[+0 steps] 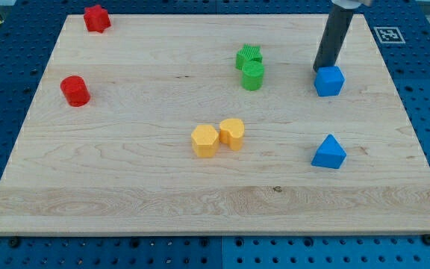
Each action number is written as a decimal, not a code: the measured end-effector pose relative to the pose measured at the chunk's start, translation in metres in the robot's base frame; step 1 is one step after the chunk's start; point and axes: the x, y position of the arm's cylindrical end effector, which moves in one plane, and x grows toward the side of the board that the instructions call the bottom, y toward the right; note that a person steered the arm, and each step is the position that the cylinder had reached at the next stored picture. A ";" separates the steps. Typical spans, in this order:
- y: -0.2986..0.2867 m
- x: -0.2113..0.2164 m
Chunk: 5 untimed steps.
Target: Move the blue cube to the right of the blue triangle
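The blue cube sits on the wooden board at the view's upper right. The blue triangle lies below it, toward the view's lower right, with a clear gap between them. My dark rod comes down from the view's top, and my tip rests against the cube's upper left edge. The tip stands well above the triangle in the view.
Two green blocks sit touching left of the cube. Two yellow blocks sit touching near the board's middle. A red cylinder is at the left and a red block at the top left. A fiducial tag lies off the board's top right.
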 end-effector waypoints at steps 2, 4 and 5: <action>0.000 0.020; 0.000 0.033; 0.000 0.051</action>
